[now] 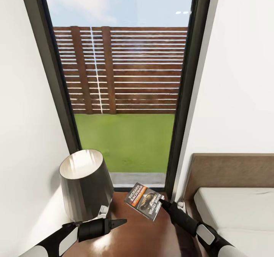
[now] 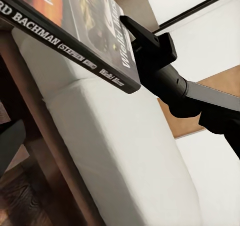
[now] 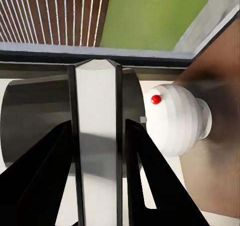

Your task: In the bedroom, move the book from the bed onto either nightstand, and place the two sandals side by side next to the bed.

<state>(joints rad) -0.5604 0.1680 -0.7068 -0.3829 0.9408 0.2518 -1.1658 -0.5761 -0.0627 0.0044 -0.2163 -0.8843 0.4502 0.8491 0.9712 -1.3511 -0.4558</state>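
The book [image 1: 144,200], dark with an orange title band, hangs tilted over the back of the nightstand [image 1: 129,240]. My right gripper [image 1: 163,201] is shut on its right edge. In the right wrist view the book's pale page edge [image 3: 97,136] stands between the two black fingers [image 3: 45,181]. The left wrist view shows the book's spine [image 2: 75,40] with the right gripper [image 2: 142,35] clamped on the page edge beyond its end. My left gripper [image 1: 121,221] is open and holds nothing, low over the nightstand's front left. The bed [image 1: 236,211] lies to the right. The sandals are out of view.
A lamp with a dark shade [image 1: 85,184] and a white base [image 3: 177,118] stands on the nightstand's left half. A tall dark-framed window [image 1: 121,78] is straight behind, with white walls on both sides. The brown headboard [image 1: 228,169] rises at the right.
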